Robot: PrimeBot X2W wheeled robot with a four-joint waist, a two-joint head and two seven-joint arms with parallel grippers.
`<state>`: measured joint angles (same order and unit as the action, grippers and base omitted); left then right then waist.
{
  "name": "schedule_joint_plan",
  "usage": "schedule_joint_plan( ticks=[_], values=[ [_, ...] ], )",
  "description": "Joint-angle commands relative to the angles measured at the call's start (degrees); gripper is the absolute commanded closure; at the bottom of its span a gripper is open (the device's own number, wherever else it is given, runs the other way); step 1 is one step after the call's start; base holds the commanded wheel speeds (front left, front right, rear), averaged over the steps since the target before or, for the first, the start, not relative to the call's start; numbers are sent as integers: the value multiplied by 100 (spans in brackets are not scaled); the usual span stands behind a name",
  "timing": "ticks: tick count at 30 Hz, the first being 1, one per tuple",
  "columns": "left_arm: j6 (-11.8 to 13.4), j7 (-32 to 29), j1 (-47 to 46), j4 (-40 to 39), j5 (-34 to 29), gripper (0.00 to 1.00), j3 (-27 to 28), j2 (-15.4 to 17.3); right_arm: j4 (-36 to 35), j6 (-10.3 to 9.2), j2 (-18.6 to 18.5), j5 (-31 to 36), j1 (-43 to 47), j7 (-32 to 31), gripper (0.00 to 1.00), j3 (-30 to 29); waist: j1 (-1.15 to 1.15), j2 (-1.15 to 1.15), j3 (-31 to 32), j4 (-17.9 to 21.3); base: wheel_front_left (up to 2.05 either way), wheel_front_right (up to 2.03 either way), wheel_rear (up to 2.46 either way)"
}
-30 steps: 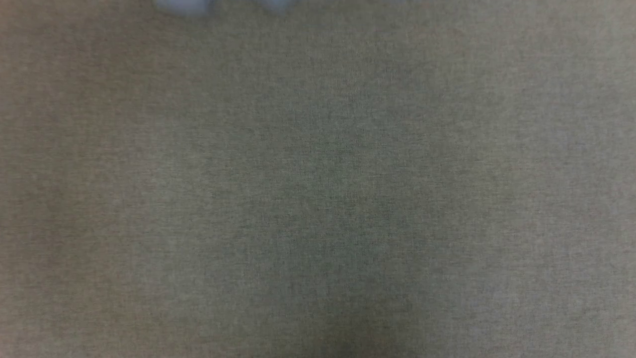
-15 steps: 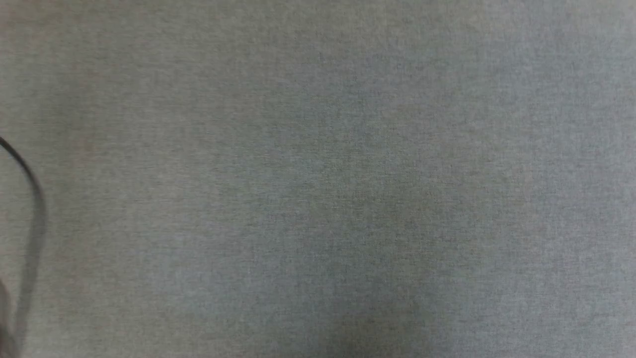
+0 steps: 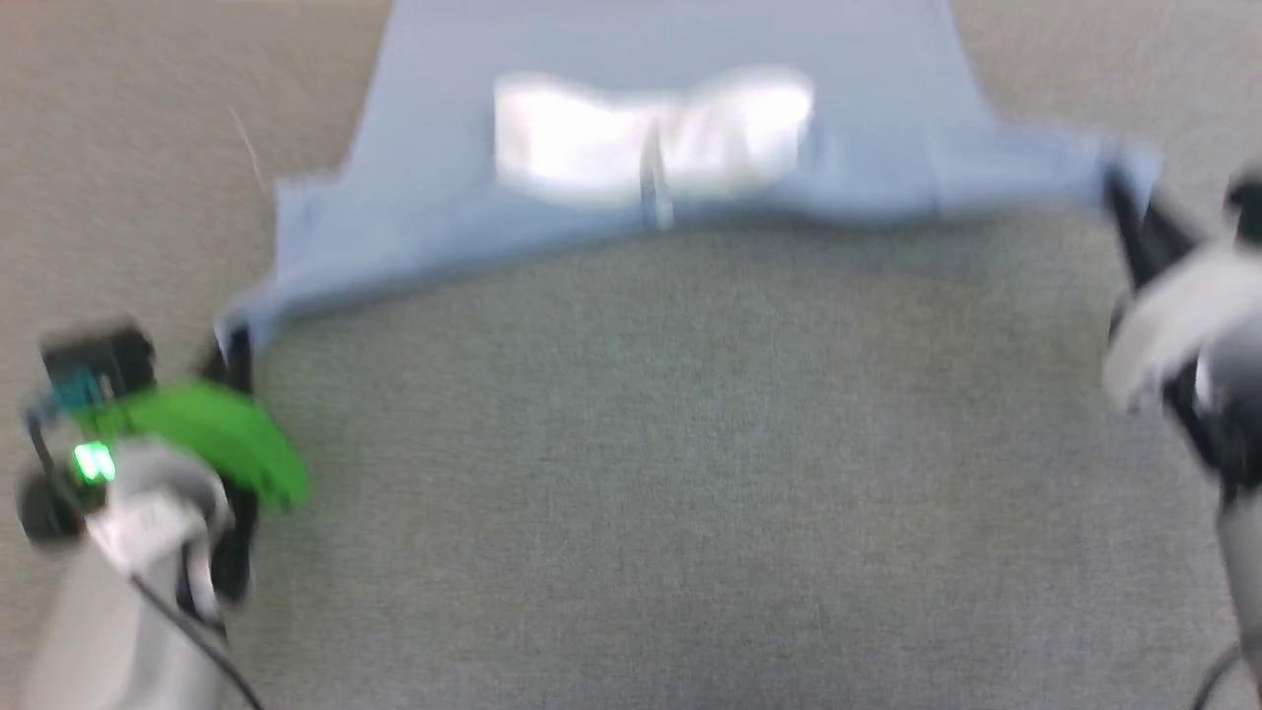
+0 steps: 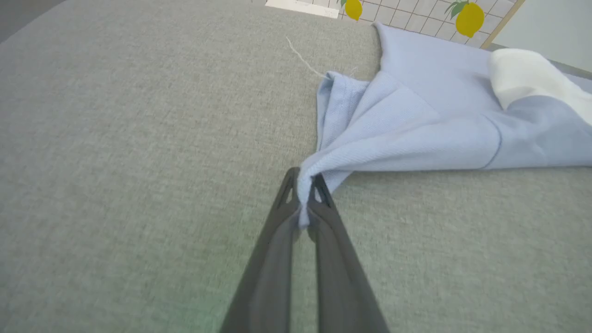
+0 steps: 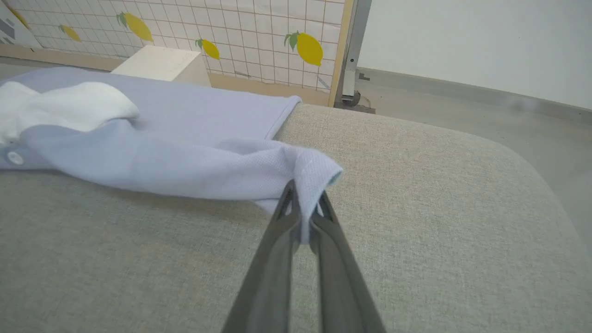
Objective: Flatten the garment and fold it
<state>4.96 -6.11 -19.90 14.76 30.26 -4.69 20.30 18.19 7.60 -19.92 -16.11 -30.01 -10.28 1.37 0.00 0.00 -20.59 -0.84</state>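
The garment (image 3: 651,187), a light blue polo shirt with a white collar (image 3: 651,133), lies across the far part of a grey cloth surface (image 3: 670,463). My left gripper (image 3: 232,345) is shut on its left sleeve corner (image 4: 305,185). My right gripper (image 3: 1124,202) is shut on the right sleeve corner (image 5: 307,185). Both corners are lifted slightly, and the near edge sags between them. A white button (image 5: 15,157) shows near the collar (image 5: 64,108). The head view is blurred.
The grey surface (image 5: 416,222) ends in a rounded edge on the right, with bare floor (image 5: 485,111) beyond. A tiled panel with lemon prints (image 5: 222,32) and a white box (image 5: 162,64) stand behind the shirt. A loose white thread (image 4: 300,58) lies by the left sleeve.
The head view has shifted: earlier it held plain grey cloth, now the shirt and both grippers are in it. Both arms themselves moved, though in which direction cannot be told.
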Motion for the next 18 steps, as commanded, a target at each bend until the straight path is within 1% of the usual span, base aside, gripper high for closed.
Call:
schedule_joint_plan(
  ticks=[1, 5, 7, 9, 12, 14, 18],
  values=[
    [68, -99, 323, -128, 117, 100, 63, -36, -202, -11, -2, -25, 343, -112, 100, -127, 0, 0, 653, -164, 0, 0, 0],
    [289, -440, 1201, -536, 381, 100, 139, -183, -775, -11, 258, 55, 1406, -614, 100, -553, 0, 0, 979, -180, 0, 0, 0],
    [385, -585, 1586, -689, 452, 100, 142, -224, -1068, -11, 480, 142, 1878, -869, 100, -809, 0, 0, 1124, -186, 0, 0, 0],
    [474, -677, 1928, -825, 533, 100, 168, -278, -1380, -11, 768, 216, 2331, -1165, 100, -1043, 0, 0, 1246, -182, 0, 0, 0],
    [540, -702, 2368, -1076, 765, 100, 266, -442, -1799, -11, 1249, 331, 2881, -1628, 100, -1374, 0, 0, 1353, -154, 0, 0, 0],
    [624, -747, 2640, -1199, 800, 100, 286, -476, -2029, -11, 1460, 376, 3183, -1878, 100, -1546, 0, 0, 1403, -138, 0, 0, 0],
    [879, -860, 3158, -1359, 829, 100, 378, -504, -2350, -11, 1665, 440, 3678, -2278, 100, -1884, 0, 0, 1500, -128, 0, 0, 0]
  ],
)
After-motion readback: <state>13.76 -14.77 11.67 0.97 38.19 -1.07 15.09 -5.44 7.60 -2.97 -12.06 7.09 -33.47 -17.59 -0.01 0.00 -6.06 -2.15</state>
